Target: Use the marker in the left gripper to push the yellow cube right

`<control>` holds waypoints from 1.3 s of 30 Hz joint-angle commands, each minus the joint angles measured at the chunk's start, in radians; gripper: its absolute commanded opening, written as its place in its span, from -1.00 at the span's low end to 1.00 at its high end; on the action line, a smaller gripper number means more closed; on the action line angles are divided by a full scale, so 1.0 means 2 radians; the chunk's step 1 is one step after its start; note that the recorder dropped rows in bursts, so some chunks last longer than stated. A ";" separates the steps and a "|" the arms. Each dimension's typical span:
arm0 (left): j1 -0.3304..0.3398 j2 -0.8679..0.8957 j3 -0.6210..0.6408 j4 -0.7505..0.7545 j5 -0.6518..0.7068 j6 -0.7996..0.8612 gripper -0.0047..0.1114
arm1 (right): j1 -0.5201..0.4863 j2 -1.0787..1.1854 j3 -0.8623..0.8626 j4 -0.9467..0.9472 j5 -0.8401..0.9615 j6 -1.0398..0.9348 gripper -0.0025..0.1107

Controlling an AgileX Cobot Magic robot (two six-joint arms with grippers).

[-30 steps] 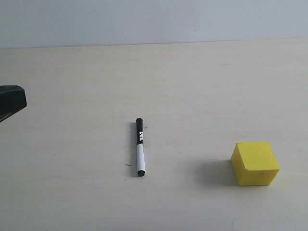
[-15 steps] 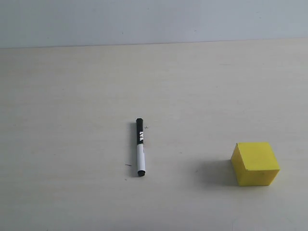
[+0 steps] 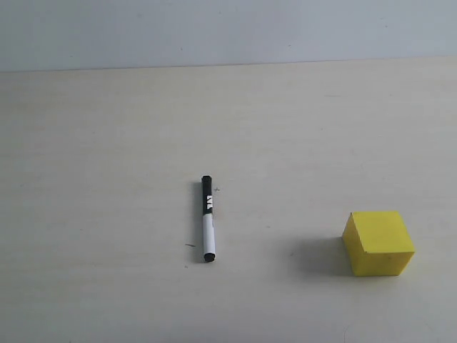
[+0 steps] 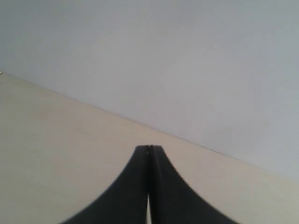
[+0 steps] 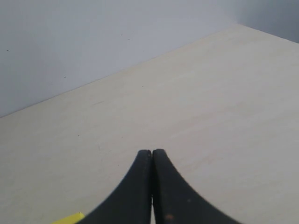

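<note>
The left gripper [image 4: 149,149] is seen only by its own wrist camera. Its two black fingers are pressed together from the tips downward, so it is clenched, and there is only a very thin line between them. Behind it are the pale wooden table [image 3: 107,143] and a light grey wall [image 3: 214,28].

In the exterior view, the marker [image 3: 208,218] lies flat on the table, a little to the left of the middle. It lies free, and only the table touches it. It points almost straight away from the camera. The black cap half with white lettering is on the far side, the white barrel half is on the near side, and the small black end is nearest to the camera.

To the right of the marker, and well apart from it, the yellow cube [image 3: 378,243] rests flat on the table. It is a little nearer to the camera than the marker. A soft shadow [image 3: 314,256] falls on the table at its left side.

The right gripper [image 5: 152,153] also shows only in its own wrist view. Its fingers are closed tip against tip. Beside one finger, at the edge of that picture, a small yellow corner of the cube is visible.
</note>
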State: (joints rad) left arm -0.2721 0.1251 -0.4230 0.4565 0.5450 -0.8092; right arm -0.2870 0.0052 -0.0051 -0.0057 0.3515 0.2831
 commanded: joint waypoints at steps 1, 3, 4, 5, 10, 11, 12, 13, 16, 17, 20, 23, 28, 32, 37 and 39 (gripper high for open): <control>0.002 -0.039 0.005 -0.169 -0.003 0.257 -0.92 | 0.002 -0.003 0.003 0.000 -0.007 0.000 -0.96; 0.002 -0.056 0.009 -0.228 -0.004 0.386 -0.92 | 0.002 -0.003 0.003 0.000 -0.006 0.000 -0.96; 0.002 -0.061 0.014 -0.241 -0.004 0.415 -0.92 | 0.002 -0.003 0.003 0.000 -0.005 0.000 -0.96; 0.002 -0.063 0.020 -0.247 -0.005 0.433 -0.92 | 0.002 -0.003 0.003 0.000 -0.003 0.000 -0.96; 0.002 -0.063 0.068 -0.246 -0.063 0.425 -0.92 | 0.002 -0.003 0.003 0.000 -0.003 0.000 -0.96; 0.002 -0.063 0.078 -0.246 -0.071 0.420 -0.92 | 0.002 -0.003 0.003 0.000 -0.003 0.000 -0.96; 0.003 -0.063 0.090 -0.244 -0.079 0.412 -0.92 | 0.002 -0.003 0.003 0.000 -0.003 0.000 -0.96; 0.005 -0.063 0.102 -0.244 -0.087 0.408 -0.92 | 0.002 -0.003 0.003 0.000 -0.003 0.000 -0.96; 0.015 -0.063 0.142 -0.244 -0.123 0.405 -0.92 | 0.002 -0.003 0.003 0.000 -0.003 0.000 -0.96; 0.021 -0.063 0.156 -0.243 -0.138 0.405 -0.92 | 0.002 -0.003 0.003 0.000 -0.003 0.000 -0.96; 0.046 -0.063 0.179 -0.243 -0.146 0.400 -0.92 | 0.002 -0.003 0.003 0.000 -0.003 0.000 -0.96; 0.067 -0.063 0.191 -0.243 -0.143 0.398 -0.92 | 0.002 -0.003 0.003 0.000 -0.003 0.000 -0.96; 0.080 -0.063 0.210 -0.243 -0.141 0.399 -0.92 | 0.002 -0.003 0.003 0.000 -0.003 0.000 -0.96; 0.080 -0.063 0.212 -0.222 -0.139 0.399 -0.92 | 0.002 -0.003 0.003 0.000 -0.003 0.000 -0.96; 0.080 -0.063 0.212 -0.211 -0.118 0.399 -0.92 | 0.002 -0.003 0.003 0.000 -0.001 0.000 -0.96; 0.080 -0.063 0.212 -0.211 -0.118 0.399 -0.92 | 0.002 -0.003 0.003 0.000 -0.002 0.000 -0.96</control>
State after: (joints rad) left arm -0.1159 0.0045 -0.0038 0.0243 0.3070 -0.0075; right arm -0.2870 0.0052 -0.0051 -0.0057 0.3515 0.2831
